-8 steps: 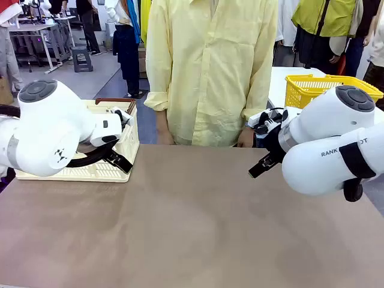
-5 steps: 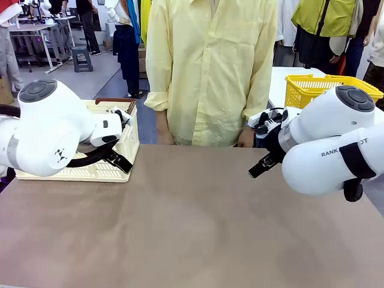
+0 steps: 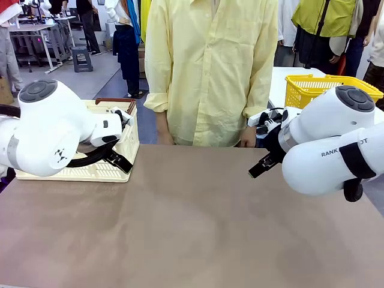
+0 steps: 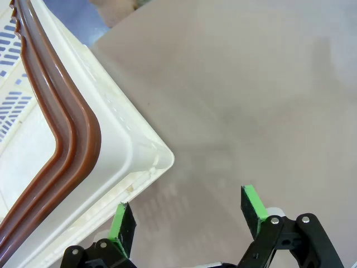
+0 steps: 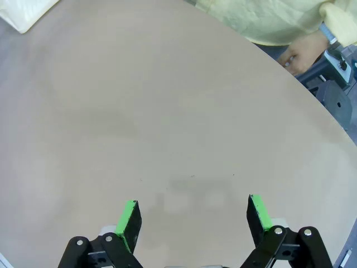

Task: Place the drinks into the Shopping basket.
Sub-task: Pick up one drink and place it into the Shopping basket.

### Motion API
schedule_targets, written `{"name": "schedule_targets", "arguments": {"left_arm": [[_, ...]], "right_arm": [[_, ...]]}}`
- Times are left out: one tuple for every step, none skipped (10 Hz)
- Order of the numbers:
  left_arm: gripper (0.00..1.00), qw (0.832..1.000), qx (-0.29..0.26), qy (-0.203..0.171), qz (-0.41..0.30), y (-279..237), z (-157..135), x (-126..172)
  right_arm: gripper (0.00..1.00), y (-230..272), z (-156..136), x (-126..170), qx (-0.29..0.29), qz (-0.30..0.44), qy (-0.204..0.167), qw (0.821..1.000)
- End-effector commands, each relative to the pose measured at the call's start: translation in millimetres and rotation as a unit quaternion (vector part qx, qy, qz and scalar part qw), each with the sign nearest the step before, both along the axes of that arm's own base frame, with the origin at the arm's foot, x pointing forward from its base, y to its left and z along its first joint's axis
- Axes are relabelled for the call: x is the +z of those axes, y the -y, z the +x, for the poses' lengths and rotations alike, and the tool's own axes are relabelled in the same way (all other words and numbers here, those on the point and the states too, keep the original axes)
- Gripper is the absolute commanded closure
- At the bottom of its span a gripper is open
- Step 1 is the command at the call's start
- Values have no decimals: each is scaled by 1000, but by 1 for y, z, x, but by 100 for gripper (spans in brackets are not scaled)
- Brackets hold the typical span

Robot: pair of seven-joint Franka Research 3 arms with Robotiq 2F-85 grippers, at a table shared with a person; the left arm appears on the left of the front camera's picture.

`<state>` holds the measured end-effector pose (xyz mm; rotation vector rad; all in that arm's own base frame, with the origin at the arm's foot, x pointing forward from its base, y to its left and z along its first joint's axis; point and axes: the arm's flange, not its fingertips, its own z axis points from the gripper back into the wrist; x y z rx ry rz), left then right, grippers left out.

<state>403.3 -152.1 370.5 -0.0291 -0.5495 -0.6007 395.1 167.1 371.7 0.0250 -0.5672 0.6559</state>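
Nearest, tabletop [image 3: 192,234]: smooth, matte, grey-brown sheet, flat, with a soft sheen.
Right pincer [image 5: 193,219]: black linkage fingers with bright green pads, spread wide with nothing between them, pointing down at the tabletop from above.
Right arm [image 3: 330,150]: glossy white rounded shell, elbow bent, coming in from the right edge.
Left pincer [image 4: 187,218]: same black-and-green build, spread apart and holding nothing; one pad sits over the Shopping basket's corner, the other over the tabletop.
Left arm [image 3: 48,129]: bulbous white casing, folded in front of the basket.
Shopping basket [image 3: 129,144]: cream-white hard plastic, rectangular, slotted walls, rounded corner; on the tabletop's far left.
Handles [image 4: 72,139]: dark red-brown curved bands lying along the rim.
Person [image 3: 210,72]: pale yellow buttoned shirt, standing at the far edge.
Yellow mesh basket [image 3: 312,87]: on a white table behind the right arm.
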Motion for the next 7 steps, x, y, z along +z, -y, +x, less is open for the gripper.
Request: {"name": "schedule_targets", "arguments": {"left_arm": [[0, 1000, 0, 0, 0, 0, 0, 0], [0, 1000, 0, 0, 0, 0, 0, 0], [0, 1000, 0, 0, 0, 0, 0, 0], [0, 1000, 0, 0, 0, 0, 0, 0], [0, 1000, 0, 0, 0, 0, 0, 0], [0, 1000, 0, 0, 0, 0, 0, 0], [0, 1000, 0, 0, 0, 0, 0, 0]], "right_arm": [[0, 0, 0, 0, 0, 0, 0, 1000], [0, 0, 0, 0, 0, 0, 0, 1000], [0, 0, 0, 0, 0, 0, 0, 1000], [0, 0, 0, 0, 0, 0, 0, 1000], [0, 0, 0, 0, 0, 0, 0, 1000], [0, 0, 0, 0, 0, 0, 0, 1000], [0, 0, 0, 0, 0, 0, 0, 1000]]}}
